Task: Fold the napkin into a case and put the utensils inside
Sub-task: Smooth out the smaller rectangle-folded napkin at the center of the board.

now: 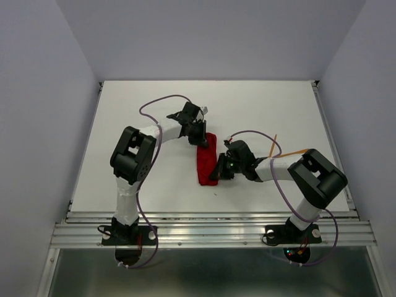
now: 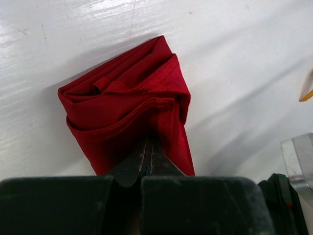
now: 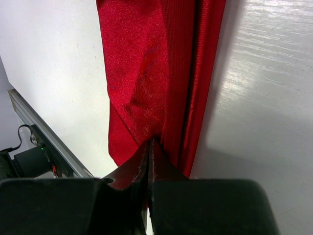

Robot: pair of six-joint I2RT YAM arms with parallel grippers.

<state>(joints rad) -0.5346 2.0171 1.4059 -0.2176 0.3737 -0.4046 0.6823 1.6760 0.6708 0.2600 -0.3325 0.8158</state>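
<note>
The red napkin lies folded into a narrow strip at the table's middle. My left gripper is shut on its far end; in the left wrist view the closed tips pinch the layered cloth. My right gripper is shut on the near right edge; in the right wrist view the tips clamp a fold of the cloth. Two orange utensils lie to the right of the strip, a stick and a second piece partly hidden by the right arm. An orange tip shows in the left wrist view.
The white table ends at a metal rail at the front. Grey walls stand on the left, back and right. Purple cables loop over both arms.
</note>
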